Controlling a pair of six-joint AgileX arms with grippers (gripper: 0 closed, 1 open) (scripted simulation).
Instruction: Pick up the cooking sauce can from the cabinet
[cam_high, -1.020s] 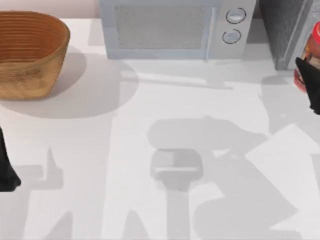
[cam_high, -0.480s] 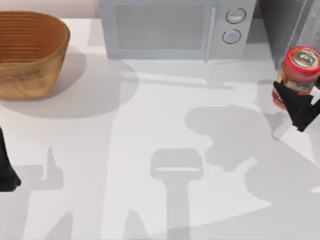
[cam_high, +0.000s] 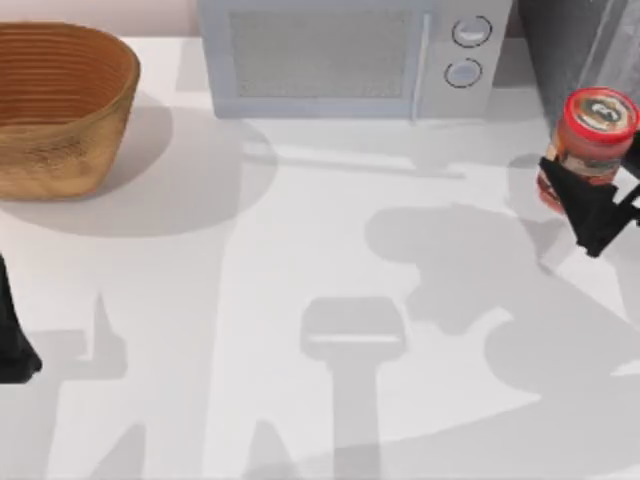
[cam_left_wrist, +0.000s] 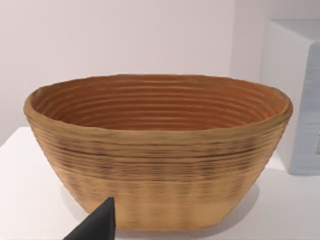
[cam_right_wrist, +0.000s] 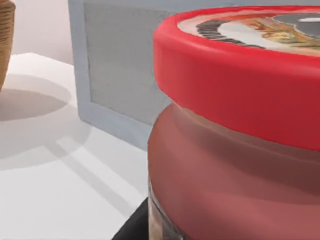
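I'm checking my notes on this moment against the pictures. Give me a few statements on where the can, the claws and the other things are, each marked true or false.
1. The cooking sauce can is upright between the right claw's fingers, near the table's right edge. True.
2. The can lies inside the basket. False: the basket at the table's far left holds nothing, as the left wrist view shows.
3. The microwave stands at the back, between basket and can. True.
4. The left claw is closing on the basket. False: it sits at the left edge, short of the basket.
5. The can's lid is blue. False: it is red with a dark emblem.
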